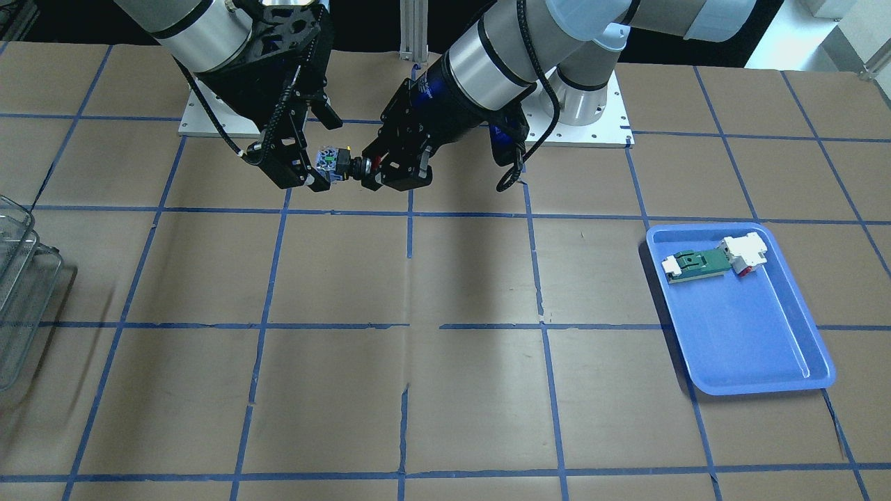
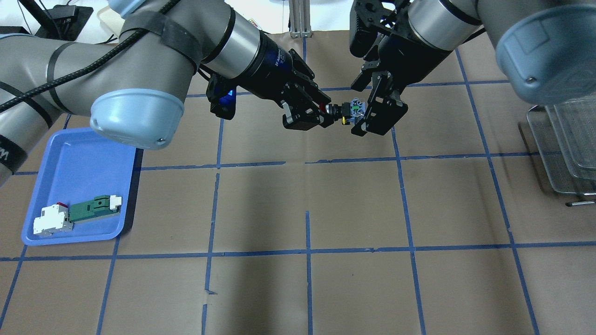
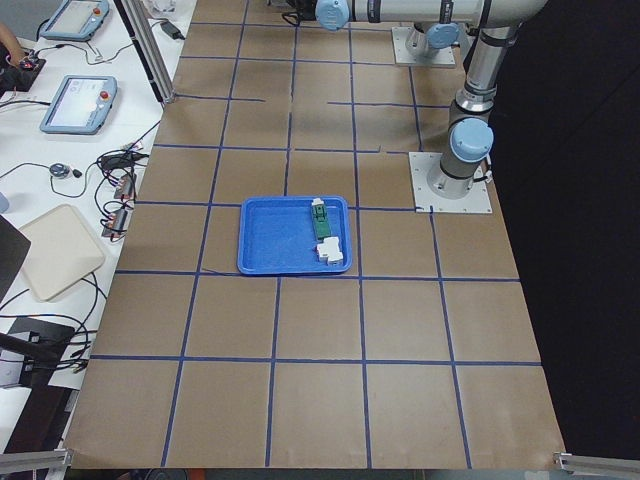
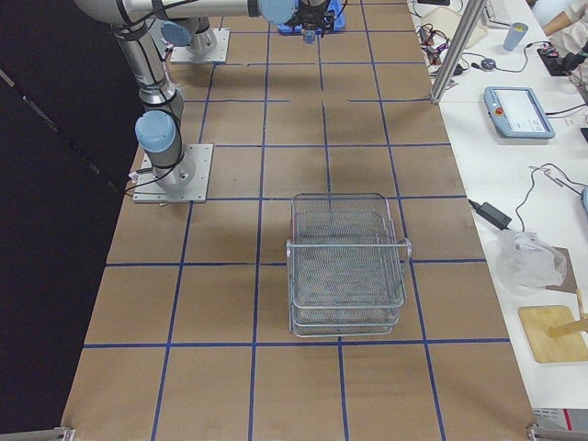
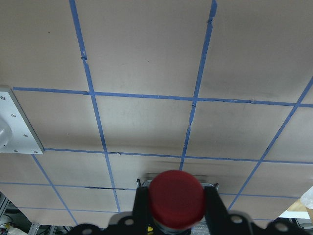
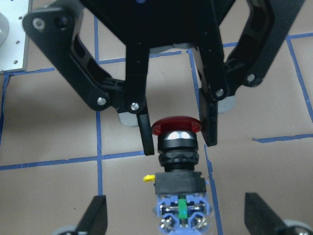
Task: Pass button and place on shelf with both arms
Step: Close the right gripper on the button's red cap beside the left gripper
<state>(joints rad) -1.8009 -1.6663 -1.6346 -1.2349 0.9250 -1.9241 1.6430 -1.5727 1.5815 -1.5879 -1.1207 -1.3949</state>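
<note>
The button hangs in the air between both grippers, above the far middle of the table. My left gripper is shut on its red cap, with a finger on each side; the cap also fills the bottom of the left wrist view. My right gripper is open, its fingers spread wide on either side of the blue-and-white rear block without touching it. The wire-mesh shelf stands on the table at my right.
A blue tray at my left holds a green-and-white flat part and a white block with a red tip. The table is brown with blue tape lines. Arm base plates sit at the near edge.
</note>
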